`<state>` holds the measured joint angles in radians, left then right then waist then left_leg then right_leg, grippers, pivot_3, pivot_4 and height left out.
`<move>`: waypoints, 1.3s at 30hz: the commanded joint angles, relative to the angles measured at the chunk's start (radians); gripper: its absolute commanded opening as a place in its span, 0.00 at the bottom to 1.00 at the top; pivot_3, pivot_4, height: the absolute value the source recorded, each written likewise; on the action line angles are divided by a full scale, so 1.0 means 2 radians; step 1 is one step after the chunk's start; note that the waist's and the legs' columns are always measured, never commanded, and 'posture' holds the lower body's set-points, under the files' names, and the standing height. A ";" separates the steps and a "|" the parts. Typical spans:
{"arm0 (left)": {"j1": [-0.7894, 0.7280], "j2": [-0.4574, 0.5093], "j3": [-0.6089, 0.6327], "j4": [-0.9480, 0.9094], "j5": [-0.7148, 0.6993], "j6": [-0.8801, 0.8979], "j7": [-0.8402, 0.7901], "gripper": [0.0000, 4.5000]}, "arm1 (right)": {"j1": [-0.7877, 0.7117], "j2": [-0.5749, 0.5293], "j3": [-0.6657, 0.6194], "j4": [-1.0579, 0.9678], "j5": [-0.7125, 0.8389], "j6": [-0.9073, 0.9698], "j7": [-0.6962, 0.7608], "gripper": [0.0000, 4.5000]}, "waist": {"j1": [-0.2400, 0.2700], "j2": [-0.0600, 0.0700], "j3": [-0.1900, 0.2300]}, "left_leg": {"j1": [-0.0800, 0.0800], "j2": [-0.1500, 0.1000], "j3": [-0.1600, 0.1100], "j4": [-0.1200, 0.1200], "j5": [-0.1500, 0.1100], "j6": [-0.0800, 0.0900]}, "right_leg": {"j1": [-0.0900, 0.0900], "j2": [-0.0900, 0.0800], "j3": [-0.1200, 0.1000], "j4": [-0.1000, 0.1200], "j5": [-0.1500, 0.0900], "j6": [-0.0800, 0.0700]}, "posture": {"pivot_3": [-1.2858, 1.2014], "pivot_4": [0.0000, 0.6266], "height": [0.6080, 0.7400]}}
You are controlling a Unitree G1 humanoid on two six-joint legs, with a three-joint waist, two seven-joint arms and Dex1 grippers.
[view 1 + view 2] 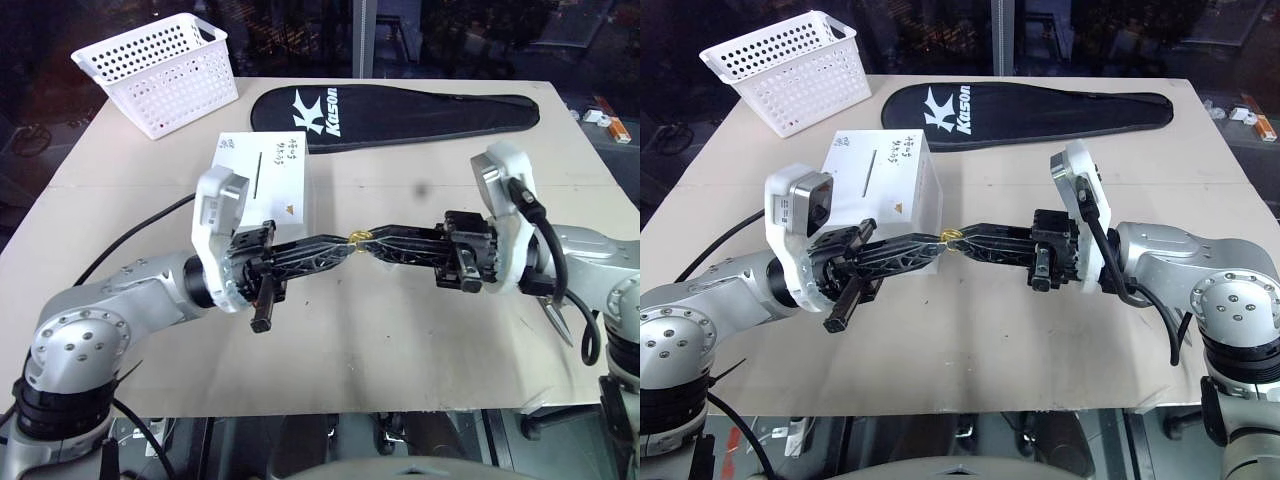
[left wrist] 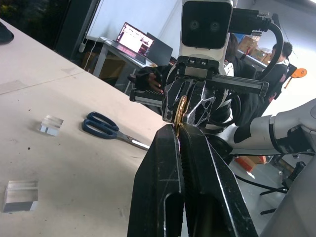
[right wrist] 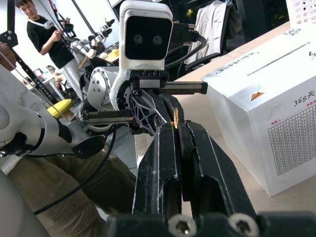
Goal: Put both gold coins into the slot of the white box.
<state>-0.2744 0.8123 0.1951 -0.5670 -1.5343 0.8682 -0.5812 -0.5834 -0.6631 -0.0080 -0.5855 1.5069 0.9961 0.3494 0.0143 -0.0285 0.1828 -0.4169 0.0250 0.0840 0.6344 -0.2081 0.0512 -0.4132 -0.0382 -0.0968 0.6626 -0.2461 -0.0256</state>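
In the head view's centre-left, the left tool point(image 1: 345, 243) is clamped on one gold coin point(image 1: 361, 238), meeting the right tool point(image 1: 375, 243), clamped on the same coin. The white box point(image 1: 283, 196) sits up-left, nearer the left arm; its slot point(image 1: 258, 172) runs toward the frame's top.

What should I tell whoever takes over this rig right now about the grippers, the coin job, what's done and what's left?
Left gripper: shut on the gold coin.
Right gripper: shut on the same coin; the two meet tip to tip above the table, mid-handover.
White box: beside the left arm, slot on top, nothing in it visible.
Two clear cases lie near the scissors; I can't spot the second coin.
Left: one gripper releases, post this coin, then find and post the other.
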 commanded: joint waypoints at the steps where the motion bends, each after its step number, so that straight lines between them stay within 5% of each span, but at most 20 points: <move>1: -0.022 -0.007 -0.005 -0.012 -0.018 -0.003 0.010 0.02 | 0.000 0.005 0.004 -0.014 0.024 -0.007 0.000 0.00 | 0.000 0.000 0.000 | 0.000 0.000 0.000 0.000 0.000 0.000 | 0.000 0.000 0.000 0.000 0.000 0.000 | 0.52 0.24 0.99; 10: -0.022 -0.018 -0.002 -0.010 -0.022 -0.008 0.032 0.02 | 0.003 0.008 0.006 -0.014 0.008 -0.016 0.000 0.00 | 0.000 0.000 0.000 | 0.000 0.000 0.000 0.000 0.000 0.000 | 0.000 0.000 0.000 0.000 0.000 0.000 | 0.52 0.24 0.99; 18: -0.014 -0.023 0.004 -0.019 -0.028 -0.009 0.044 0.00 | 0.013 0.001 -0.007 -0.020 0.008 -0.023 0.000 0.80 | 0.000 0.000 0.000 | 0.000 0.000 0.000 0.000 0.000 0.000 | 0.000 0.000 0.000 0.000 0.000 0.000 | 0.52 0.24 0.99; 21: -0.007 -0.022 0.009 -0.021 -0.025 -0.010 0.045 0.00 | 0.016 -0.005 -0.012 -0.027 -0.010 -0.029 0.004 0.80 | 0.000 0.000 0.000 | 0.000 0.000 0.000 0.000 0.000 0.000 | 0.000 0.000 0.000 0.000 0.000 0.000 | 0.52 0.24 0.99; 28: -0.004 -0.026 0.042 -0.048 0.018 -0.050 0.132 0.00 | 0.048 -0.070 -0.047 -0.071 -0.190 -0.108 0.090 0.80 | 0.002 0.000 0.000 | 0.000 0.000 0.000 0.000 0.000 0.000 | 0.000 0.000 0.000 0.000 0.000 0.000 | 0.52 0.24 0.99; 35: -0.039 0.020 0.041 -0.108 0.121 -0.019 0.398 0.00 | 0.077 -0.142 -0.144 -0.035 -0.244 -0.161 0.184 0.80 | 0.003 0.000 0.000 | 0.000 0.000 0.000 0.000 0.000 0.000 | 0.000 0.000 0.000 0.000 0.000 0.000 | 0.52 0.24 0.99; 39: -0.077 0.058 0.029 -0.095 0.052 0.016 0.554 0.00 | 0.074 -0.163 -0.155 -0.004 -0.272 -0.188 0.235 0.80 | 0.003 0.000 0.000 | 0.000 0.000 0.000 0.000 0.000 0.000 | 0.000 0.000 0.000 0.000 0.000 0.000 | 0.52 0.24 0.99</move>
<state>-0.3998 0.8930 0.2583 -0.7451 -1.3662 0.8726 0.3885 -0.4207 -0.9709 -0.2899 -0.6045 0.9907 0.6612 0.7708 0.0194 -0.0294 0.1831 -0.4162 0.0251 0.0836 0.6345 -0.2081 0.0513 -0.4126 -0.0378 -0.0964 0.6625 -0.2461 -0.0254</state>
